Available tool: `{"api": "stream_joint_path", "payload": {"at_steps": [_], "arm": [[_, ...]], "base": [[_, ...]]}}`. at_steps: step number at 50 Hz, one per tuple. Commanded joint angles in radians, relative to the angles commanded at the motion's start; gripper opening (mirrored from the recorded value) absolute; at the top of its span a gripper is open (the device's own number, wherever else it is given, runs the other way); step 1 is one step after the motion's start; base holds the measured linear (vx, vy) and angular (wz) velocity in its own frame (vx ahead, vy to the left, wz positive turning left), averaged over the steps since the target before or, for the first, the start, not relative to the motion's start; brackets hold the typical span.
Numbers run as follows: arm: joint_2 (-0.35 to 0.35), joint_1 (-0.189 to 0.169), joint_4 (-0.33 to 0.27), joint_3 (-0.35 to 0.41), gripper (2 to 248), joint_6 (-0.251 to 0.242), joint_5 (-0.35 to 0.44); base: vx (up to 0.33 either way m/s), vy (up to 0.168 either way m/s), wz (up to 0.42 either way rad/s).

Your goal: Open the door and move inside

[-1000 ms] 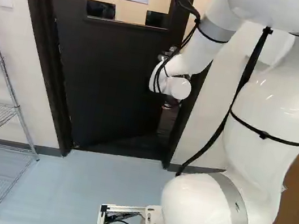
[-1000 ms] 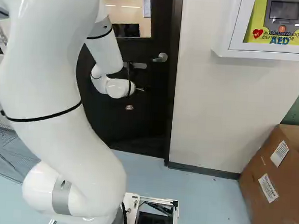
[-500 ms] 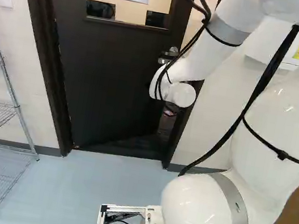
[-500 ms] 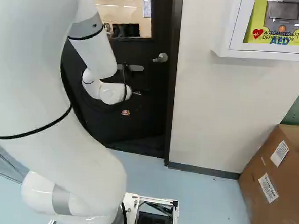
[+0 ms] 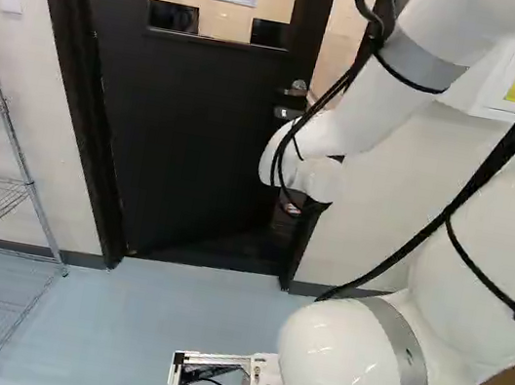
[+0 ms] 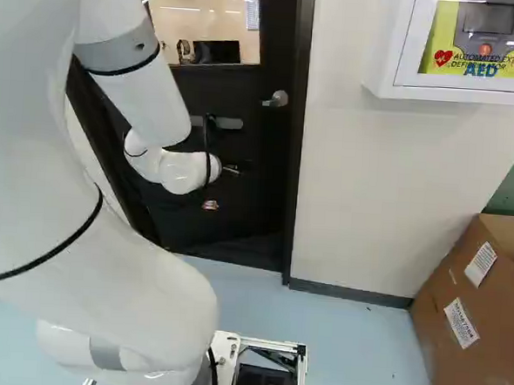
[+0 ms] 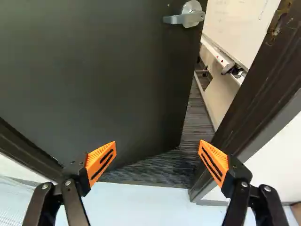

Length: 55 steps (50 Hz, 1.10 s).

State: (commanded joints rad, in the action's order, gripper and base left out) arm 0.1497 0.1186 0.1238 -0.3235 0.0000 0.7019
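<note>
Door (image 5: 188, 132) stands ajar with one handle (image 7: 188, 17), one pincer (image 6: 211, 204) gaping wide, two fingers (image 7: 101, 161) empty.

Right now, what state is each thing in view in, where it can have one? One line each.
Door: ajar, swung away from the robot
Lever handle: level, the gripper not on it
Gripper: open, nothing between its fingers
Wire rack: standing upright
Cardboard box: top open
</note>
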Motion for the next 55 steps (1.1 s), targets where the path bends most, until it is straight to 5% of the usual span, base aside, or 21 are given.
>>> {"api": "stream_joint_path", "payload": {"at_steps": [17, 55], "arm": [[0.057, 0.004, 0.000, 0.052, 247, 0.000, 0.000], [0.059, 0.004, 0.000, 0.053, 247, 0.000, 0.000]], "base": [[0.000, 0.000, 0.000], [0.007, 0.008, 0.000]]}}
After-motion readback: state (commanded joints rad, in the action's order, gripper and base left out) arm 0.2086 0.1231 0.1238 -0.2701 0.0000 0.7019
